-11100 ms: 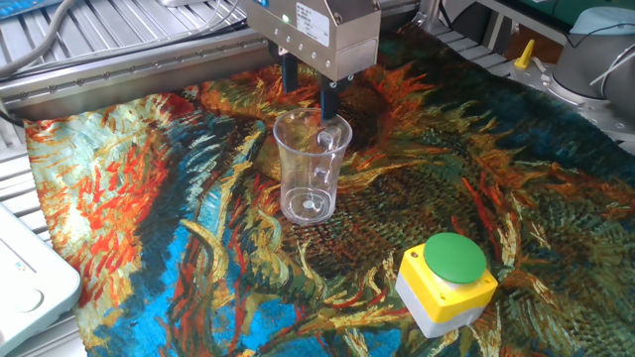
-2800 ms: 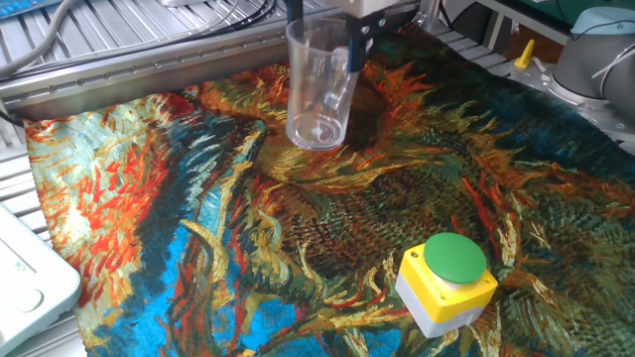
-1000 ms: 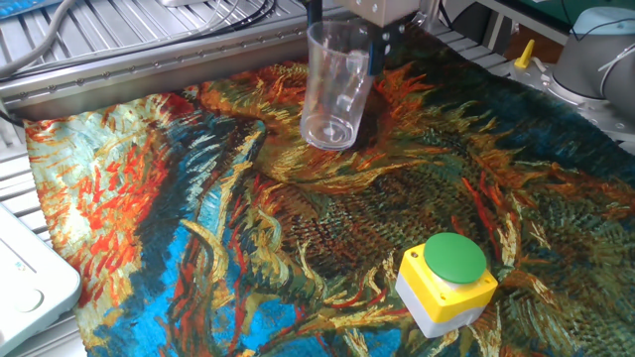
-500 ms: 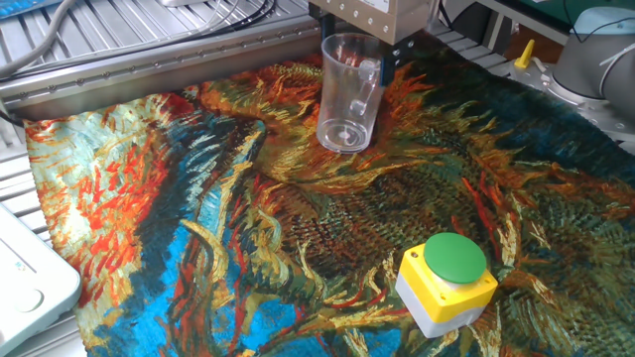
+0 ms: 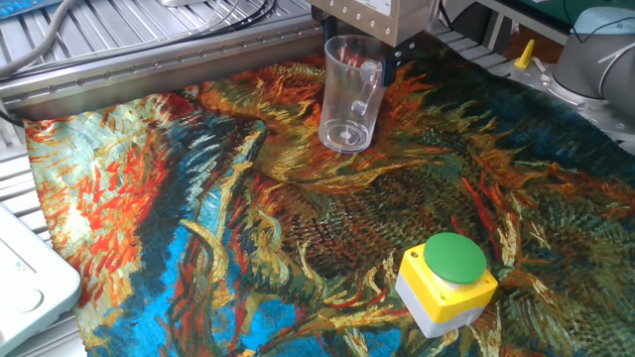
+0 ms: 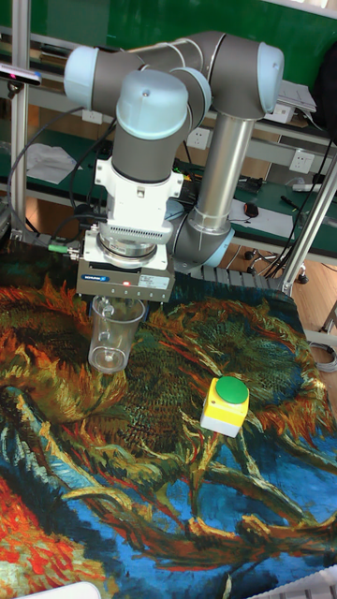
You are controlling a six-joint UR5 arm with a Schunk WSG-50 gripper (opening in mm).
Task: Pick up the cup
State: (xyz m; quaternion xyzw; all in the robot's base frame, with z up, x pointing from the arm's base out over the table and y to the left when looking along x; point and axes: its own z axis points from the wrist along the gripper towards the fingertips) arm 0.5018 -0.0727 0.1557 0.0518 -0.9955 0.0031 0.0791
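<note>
The cup [image 5: 347, 94] is clear plastic with a side handle facing right, and it hangs upright under my gripper [image 5: 362, 61] at the back of the table. My gripper is shut on the cup's rim wall, with one dark finger [image 5: 390, 67] showing on the handle side. The other finger is visible above the cup's left rim. In the tall fixed view the cup [image 6: 110, 337] hangs below the gripper [image 6: 120, 307], its thick base close over the cloth. I cannot tell whether the base touches the cloth.
A painted-pattern cloth [image 5: 198, 248] covers the table. A yellow box with a green button [image 5: 446, 281] stands front right of the cup. A metal rail [image 5: 149, 69] runs along the back left. A white device [image 5: 25, 288] sits at the left edge.
Since the oldest frame the cup has left the cloth's middle in the gripper. Over the last second it moved right and came lower; it has barely shifted in the last half second.
</note>
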